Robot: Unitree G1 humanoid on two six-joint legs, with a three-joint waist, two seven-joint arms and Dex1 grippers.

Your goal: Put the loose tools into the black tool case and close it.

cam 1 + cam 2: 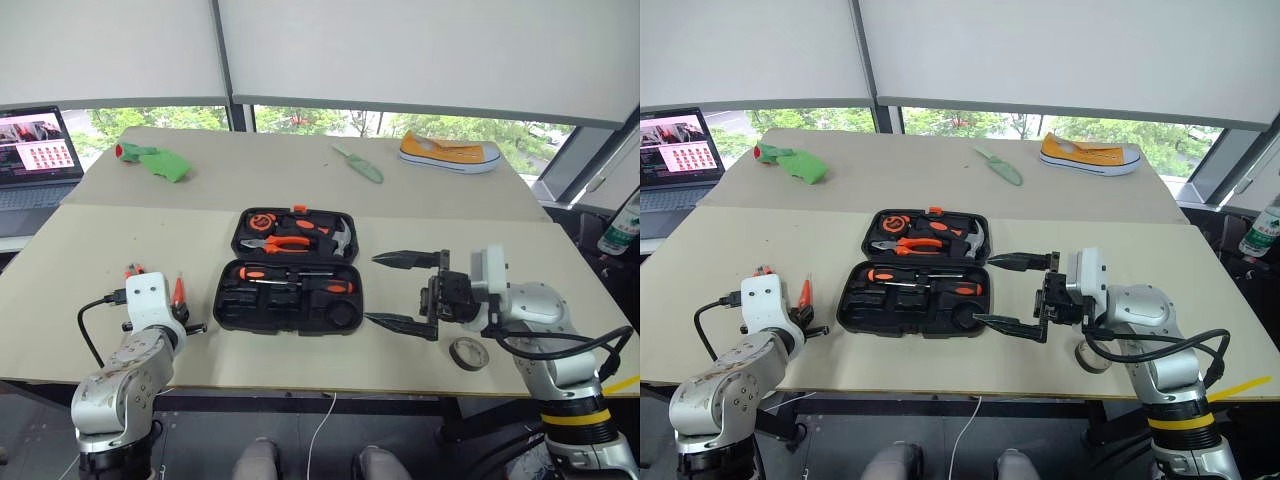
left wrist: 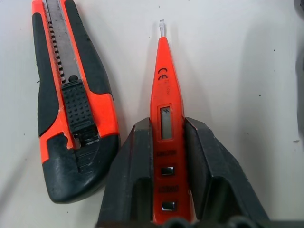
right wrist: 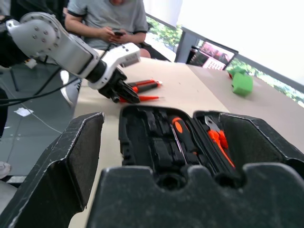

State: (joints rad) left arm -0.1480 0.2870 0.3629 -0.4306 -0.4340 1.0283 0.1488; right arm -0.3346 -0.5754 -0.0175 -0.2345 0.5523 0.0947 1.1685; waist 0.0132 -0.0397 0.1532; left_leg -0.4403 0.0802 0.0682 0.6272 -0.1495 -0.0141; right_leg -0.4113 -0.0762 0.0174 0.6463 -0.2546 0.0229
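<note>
Left tool (image 2: 164, 209): sits at the near left of the counter (image 1: 300, 375), its two black fingers (image 2: 128, 180) closed in along both sides of the tester (image 2: 164, 118), which lies flat between them; the hold looks set but the tester is not lifted.
Knife (image 2: 69, 95): lies on the counter just beside the tester, on its left, parallel to it and apart from the fingers.
Tester handling: judged light, stiff and thin, with smooth plastic sides that could slip or twist; the flat mid-body by its little window is the sound place to pinch, well back from the bare metal tip.
Knife handling: judged a little heavier, with rubbery black flanks that should hold well; take it across the wide middle, away from the slider.
Case (image 1: 290, 272): open at the middle of the counter, lid laid back on the far side, pliers and a hammer in the lid, two screwdrivers (image 1: 295, 280) already in the near half.
Case handling: rigid plastic, light enough to slide when the lid is pushed.
Right tool (image 1: 405, 290): hangs just right of the case, jaws spread wide and empty, pointing left towards it.
Tape roll (image 1: 466, 352): lies on the counter near the right tool, on its near side, untouched.
</note>
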